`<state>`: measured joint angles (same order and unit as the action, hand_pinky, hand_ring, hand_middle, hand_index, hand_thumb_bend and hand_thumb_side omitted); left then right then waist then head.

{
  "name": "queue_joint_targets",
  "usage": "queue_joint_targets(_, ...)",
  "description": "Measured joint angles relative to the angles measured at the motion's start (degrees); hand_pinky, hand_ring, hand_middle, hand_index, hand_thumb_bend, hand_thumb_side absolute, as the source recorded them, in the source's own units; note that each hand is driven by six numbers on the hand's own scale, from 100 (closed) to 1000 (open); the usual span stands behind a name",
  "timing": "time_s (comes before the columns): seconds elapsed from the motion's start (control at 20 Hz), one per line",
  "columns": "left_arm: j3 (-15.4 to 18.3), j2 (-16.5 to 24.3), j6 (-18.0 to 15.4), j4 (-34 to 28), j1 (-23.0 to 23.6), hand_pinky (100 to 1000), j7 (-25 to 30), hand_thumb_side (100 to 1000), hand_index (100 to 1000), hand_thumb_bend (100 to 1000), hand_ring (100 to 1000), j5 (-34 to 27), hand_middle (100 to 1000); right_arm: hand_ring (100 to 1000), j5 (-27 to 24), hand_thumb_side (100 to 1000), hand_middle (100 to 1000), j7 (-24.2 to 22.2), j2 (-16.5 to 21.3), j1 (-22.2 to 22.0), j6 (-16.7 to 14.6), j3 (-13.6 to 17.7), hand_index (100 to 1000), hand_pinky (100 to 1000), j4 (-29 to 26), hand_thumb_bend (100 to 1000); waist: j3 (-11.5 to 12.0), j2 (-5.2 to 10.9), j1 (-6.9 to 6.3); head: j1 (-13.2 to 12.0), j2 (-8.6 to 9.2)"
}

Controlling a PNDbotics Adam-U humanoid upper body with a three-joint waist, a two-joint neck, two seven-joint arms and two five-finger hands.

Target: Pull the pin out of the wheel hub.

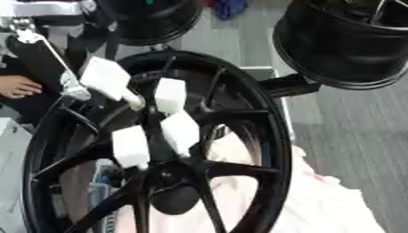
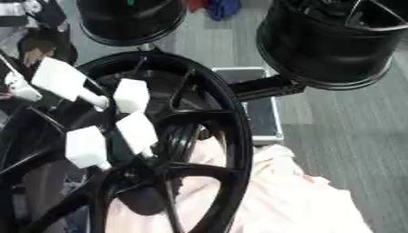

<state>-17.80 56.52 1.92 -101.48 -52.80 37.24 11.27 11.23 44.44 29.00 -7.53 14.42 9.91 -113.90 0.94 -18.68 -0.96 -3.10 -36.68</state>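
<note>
A large black spoked wheel hub (image 1: 255,136) stands on edge and fills the left and middle of the view. My left hand (image 1: 151,136) comes in from the upper left and is at the hub's upper left rim, holding one white block; three other white blocks sit on the hub. A short pale pin (image 1: 132,100) shows between the upper left block (image 1: 104,77) and the block beside it (image 1: 169,94). The pin's far end is hidden. My right hand shows in no view.
Two more black wheels hang at the back, one at top middle (image 1: 151,20) and one at top right (image 2: 334,41). A pale pink cloth (image 1: 327,205) lies under the hub at lower right. A dark flat case (image 2: 259,104) sits behind on grey floor.
</note>
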Motion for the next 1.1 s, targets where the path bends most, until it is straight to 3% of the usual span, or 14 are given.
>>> queue_joint_targets(0.45, 12.07, 4.00, 5.34, 9.93, 4.64, 442, -7.19, 100, 414, 505, 232, -0.79, 315, 686, 0.21, 470, 647, 0.90, -0.11, -0.85, 0.08, 0.54, 669, 652, 0.00, 100, 1.96, 0.29, 0.71, 1.38, -0.03)
queue_joint_targets(0.65, 17.77, 4.48, 8.74, 15.56, 6.78, 493, -10.66, 100, 456, 539, 268, 1.65, 355, 686, 0.22, 470, 647, 1.05, -0.49, -0.91, 0.11, 0.65, 669, 653, 0.00, 100, 2.03, 0.27, 1.06, 1.61, -0.03)
queue_joint_targets(0.7, 19.16, 4.48, 9.48, 16.99, 7.27, 547, -11.49, 100, 501, 557, 317, 2.23, 397, 686, 0.22, 470, 647, 1.06, -0.49, -0.90, 0.11, 0.65, 669, 653, 0.00, 100, 1.91, 0.24, 1.18, 1.60, -0.03)
queue_joint_targets(0.8, 21.27, 4.52, 9.98, 19.75, 8.36, 702, -13.18, 100, 703, 597, 518, 2.91, 574, 685, 0.22, 470, 647, 1.06, -0.49, -0.89, 0.10, 0.65, 669, 654, 0.00, 100, 1.63, 0.05, 1.33, 1.59, -0.03)
queue_joint_targets(0.85, 21.75, 4.63, 9.76, 21.18, 9.01, 748, -13.89, 100, 757, 623, 588, 3.09, 648, 685, 0.22, 470, 647, 1.06, -0.50, -0.86, 0.10, 0.65, 669, 654, 0.00, 100, 1.47, -0.07, 1.37, 1.58, -0.03)
queue_joint_targets(0.9, 21.92, 4.69, 9.35, 22.62, 9.52, 852, -14.35, 100, 838, 659, 727, 3.17, 772, 685, 0.22, 470, 647, 1.06, -0.50, -0.84, 0.10, 0.64, 669, 654, 0.00, 100, 1.36, -0.13, 1.41, 1.56, -0.03)
queue_joint_targets(0.95, 21.92, 4.72, 8.81, 24.09, 9.78, 896, -14.50, 100, 870, 661, 778, 3.14, 815, 685, 0.22, 470, 647, 1.05, -0.50, -0.79, 0.10, 0.64, 669, 654, 0.00, 100, 1.29, -0.14, 1.44, 1.52, -0.03)
queue_joint_targets(1.05, 21.90, 4.85, 7.44, 26.70, 9.82, 895, -14.04, 213, 884, 643, 779, 2.68, 821, 685, 0.22, 470, 647, 1.03, -0.50, -0.74, 0.11, 0.64, 669, 654, 0.00, 100, 1.23, -0.23, 1.45, 1.47, -0.03)
queue_joint_targets(1.1, 21.90, 4.90, 6.64, 27.71, 9.76, 876, -13.68, 192, 873, 624, 762, 2.36, 806, 685, 0.22, 470, 647, 1.02, -0.51, -0.71, 0.12, 0.63, 669, 653, 0.00, 100, 1.23, -0.30, 1.45, 1.46, -0.03)
